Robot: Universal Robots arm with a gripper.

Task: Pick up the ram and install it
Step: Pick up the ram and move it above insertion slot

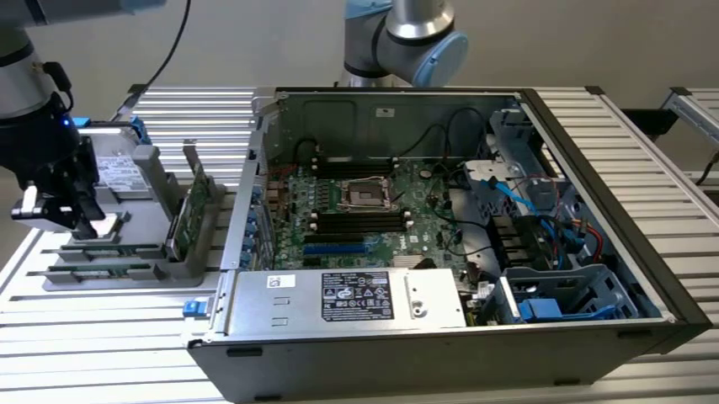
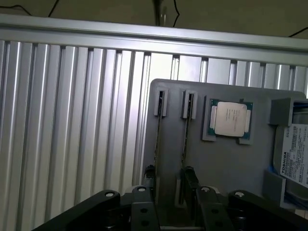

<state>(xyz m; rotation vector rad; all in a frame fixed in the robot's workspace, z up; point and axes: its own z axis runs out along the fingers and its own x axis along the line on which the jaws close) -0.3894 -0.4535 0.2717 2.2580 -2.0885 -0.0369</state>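
Black fingers [image 2: 189, 177] of the end effector [image 2: 169, 177] stand apart and empty above the grey tray [image 1: 168, 273] at the exterior view's lower left, where the ram [image 1: 113, 251] sits on edge beside a second stick [image 1: 99, 272]. Straddling one stick squarely, not both, looks essential.

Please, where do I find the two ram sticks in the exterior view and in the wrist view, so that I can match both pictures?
Exterior view: the ram sticks lie along the grey tray at the exterior view's left, close under the gripper.
Wrist view: the ram sticks sit edge-on in two narrow slots of the grey tray, beside the processor chip.
Shared landmark: the grey tray.
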